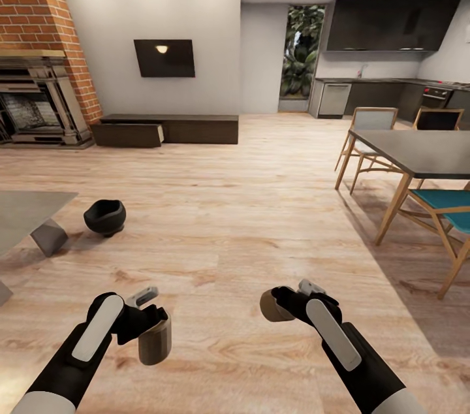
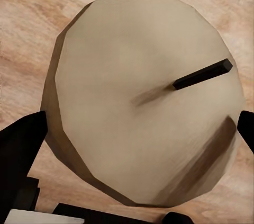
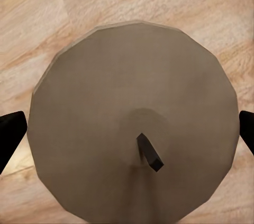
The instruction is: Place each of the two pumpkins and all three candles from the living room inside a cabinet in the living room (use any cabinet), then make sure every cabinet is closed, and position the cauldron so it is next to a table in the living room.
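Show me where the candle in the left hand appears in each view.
Head: left candle, lower left, upright in the left hand.
Left wrist: same candle, end-on at centre, wick showing.
Right wrist: the other candle, held by the right hand.
Shared landmark: wood floor.

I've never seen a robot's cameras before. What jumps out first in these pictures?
Two black end effectors low in the head view each clamp a stubby tan cylinder candle: the left end effector holds one candle upright, the right end effector holds another candle on its side. Farther left on the wooden floor, a squat black cauldron sits beside the grey glass-topped coffee table. Against the far wall, the long dark-brown cabinet has its left drawer pulled out.
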You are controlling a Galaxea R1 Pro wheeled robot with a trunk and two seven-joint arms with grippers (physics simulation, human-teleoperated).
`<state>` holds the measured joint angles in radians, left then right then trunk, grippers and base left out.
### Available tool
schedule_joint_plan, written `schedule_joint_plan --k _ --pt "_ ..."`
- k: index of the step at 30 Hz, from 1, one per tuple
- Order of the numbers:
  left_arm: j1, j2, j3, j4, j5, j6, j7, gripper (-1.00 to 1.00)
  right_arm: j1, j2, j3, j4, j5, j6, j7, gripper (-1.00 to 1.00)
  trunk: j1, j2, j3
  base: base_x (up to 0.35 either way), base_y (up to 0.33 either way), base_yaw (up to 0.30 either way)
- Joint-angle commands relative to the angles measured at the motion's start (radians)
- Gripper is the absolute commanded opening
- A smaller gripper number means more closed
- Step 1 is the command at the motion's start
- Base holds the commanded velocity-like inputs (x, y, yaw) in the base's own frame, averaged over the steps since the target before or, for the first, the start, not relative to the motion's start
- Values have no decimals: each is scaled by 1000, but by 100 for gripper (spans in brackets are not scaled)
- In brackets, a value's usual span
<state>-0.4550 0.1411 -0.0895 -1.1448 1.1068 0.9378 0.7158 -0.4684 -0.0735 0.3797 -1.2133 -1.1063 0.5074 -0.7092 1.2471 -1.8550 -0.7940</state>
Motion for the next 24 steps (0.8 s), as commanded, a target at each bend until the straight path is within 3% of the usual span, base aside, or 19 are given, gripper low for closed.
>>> schedule_joint_plan --k 1,24 --pt "-1 1 -2 -1 10 1 11 -100 -1 -1 2 -1 -6 2 -8 -100 -4 7 2 0 0 -1" --pt "-1 0 -2 2 10 0 12 -100 -1 1 2 0 -7 2 -8 -100 -92 168 74 0 0 0"
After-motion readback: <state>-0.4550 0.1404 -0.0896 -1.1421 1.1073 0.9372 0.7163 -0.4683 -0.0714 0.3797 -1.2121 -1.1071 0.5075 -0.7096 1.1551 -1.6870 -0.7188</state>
